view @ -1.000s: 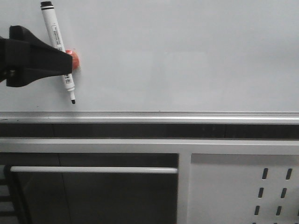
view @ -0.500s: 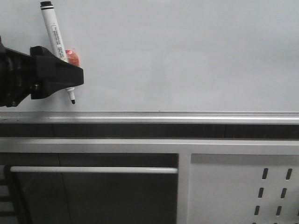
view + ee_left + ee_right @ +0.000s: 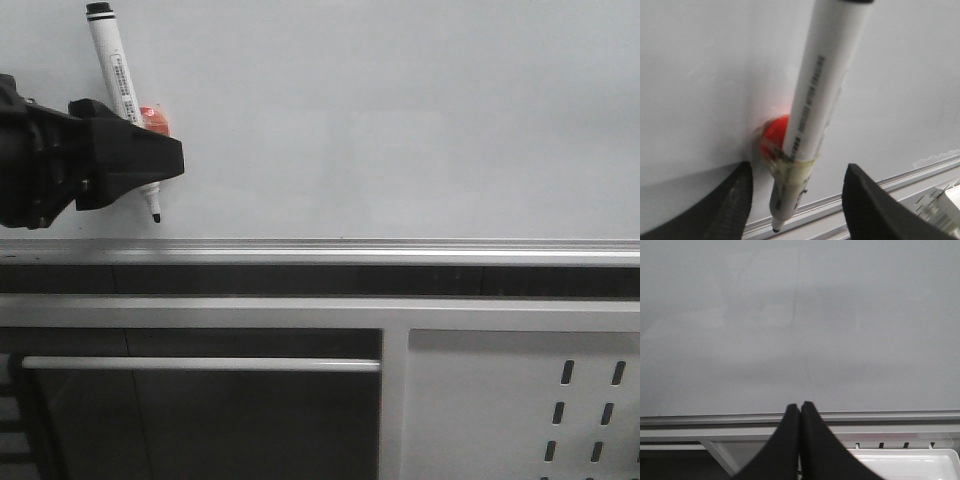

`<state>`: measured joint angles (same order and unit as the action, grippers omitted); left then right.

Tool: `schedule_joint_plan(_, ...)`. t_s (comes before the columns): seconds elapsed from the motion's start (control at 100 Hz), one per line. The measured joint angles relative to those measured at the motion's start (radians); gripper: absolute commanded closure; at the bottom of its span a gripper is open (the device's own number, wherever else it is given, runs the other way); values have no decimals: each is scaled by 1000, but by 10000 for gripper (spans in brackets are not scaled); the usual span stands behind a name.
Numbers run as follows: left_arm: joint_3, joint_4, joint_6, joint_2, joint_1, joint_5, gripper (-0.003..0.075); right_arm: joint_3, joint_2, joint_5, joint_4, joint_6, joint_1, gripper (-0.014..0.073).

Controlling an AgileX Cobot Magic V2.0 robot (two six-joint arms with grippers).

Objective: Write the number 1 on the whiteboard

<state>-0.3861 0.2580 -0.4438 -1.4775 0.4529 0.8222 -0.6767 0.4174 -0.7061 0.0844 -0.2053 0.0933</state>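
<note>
Pale grey-white and glossy, the whiteboard (image 3: 400,120) fills the upper half of the front view, closed off below by a silver rail (image 3: 320,250), with a dark band under it and a white perforated panel (image 3: 520,410) at lower right. No stroke shows anywhere on the board in any view, so the number 1 is not yet written; the whole of the writing is left to do.

At far left, the left gripper (image 3: 795,195) has its black fingers (image 3: 735,200) spread apart on either side of a white marker pen (image 3: 125,100). The pen hangs tilted against the board, black end cap up and dark tip down just above the rail, taped to a small red holder (image 3: 774,137) that sits on the board surface. In the left wrist view neither finger appears to touch the barrel, so the pen looks bracketed but not grasped. My judgement is that the task stands at its very start: closing on the pen, pulling it free and bringing the tip to the board all remain.

Further right, the right gripper (image 3: 800,412) has its fingers pressed together on nothing, facing bare board above the rail.
</note>
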Motion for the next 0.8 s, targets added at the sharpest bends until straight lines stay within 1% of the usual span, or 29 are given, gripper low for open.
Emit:
schedule_joint_plan(0.19,0,-2,0,0,0,2,364,0,0,0,-4,0,0,665)
schedule_joint_plan(0.24,0,-10,0,0,0,2,391,0,0,0,-9,0,0,665)
schedule_joint_plan(0.27,0,-16,0,0,0,2,425,0,0,0,-11,0,0,665)
schedule_joint_plan(0.29,0,-21,0,0,0,2,461,0,0,0,-13,0,0,665)
schedule_joint_plan(0.32,0,-26,0,0,0,2,539,0,0,0,-16,0,0,665)
schedule_joint_plan(0.34,0,-30,0,0,0,2,575,0,0,0,-16,0,0,665)
schedule_joint_plan(0.35,0,-34,0,0,0,2,612,0,0,0,-18,0,0,665)
schedule_joint_plan(0.39,0,-38,0,0,0,2,715,0,0,0,-19,0,0,665)
schedule_joint_plan(0.41,0,-37,0,0,0,4,734,0,0,0,-18,0,0,665)
schedule_joint_plan(0.61,0,15,-10,0,1,7,738,0,0,0,-18,0,0,665)
schedule_joint_plan(0.8,0,34,-27,0,1,61,738,0,0,0,-20,0,0,665)
